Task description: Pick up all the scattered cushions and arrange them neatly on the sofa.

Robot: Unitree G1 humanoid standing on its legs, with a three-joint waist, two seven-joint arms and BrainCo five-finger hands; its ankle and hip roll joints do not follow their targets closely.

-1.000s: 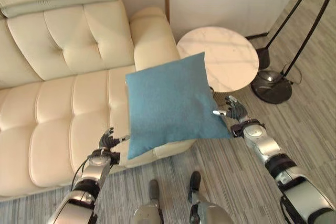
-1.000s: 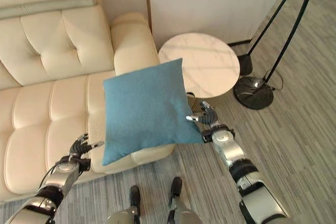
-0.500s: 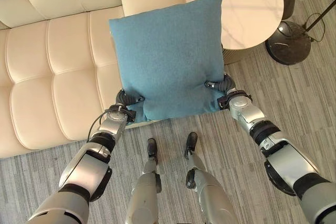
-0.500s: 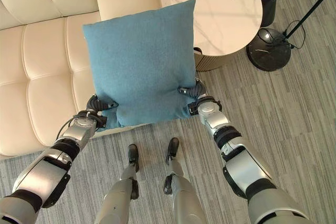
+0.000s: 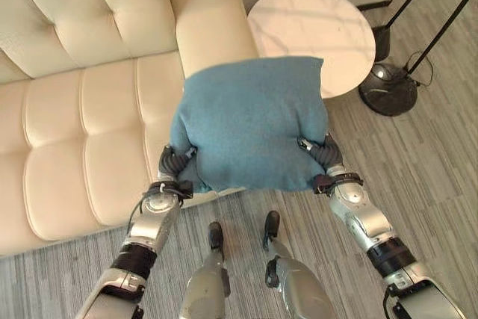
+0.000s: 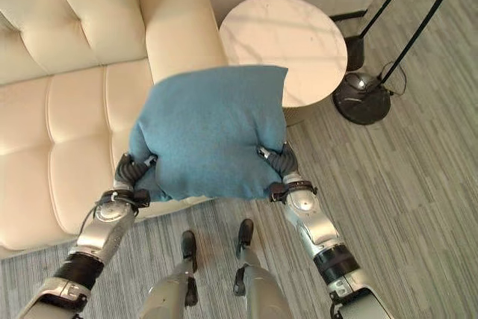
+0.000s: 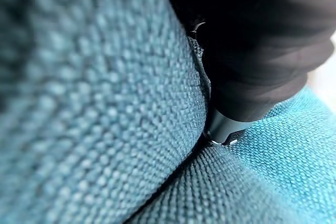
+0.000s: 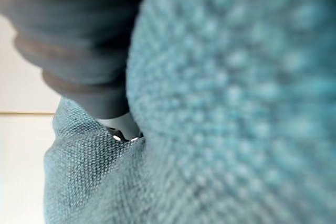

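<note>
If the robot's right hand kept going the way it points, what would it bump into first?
The right hand is already pressed into the blue cushion, so that comes first. Beyond it probably lies the sofa, though depth is unclear.

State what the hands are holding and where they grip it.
The blue cushion, held between the left hand and right hand at its two lower corners, above the sofa's front edge.

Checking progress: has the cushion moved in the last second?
Yes. The cushion now overlaps less of the round table, sitting nearer the robot, squeezed between both hands.

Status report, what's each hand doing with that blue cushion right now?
Left hand and right hand squeezing the blue fabric cushion from both sides. Cushion in the air over the cream leather sofa's front edge. Nothing in the way.
</note>
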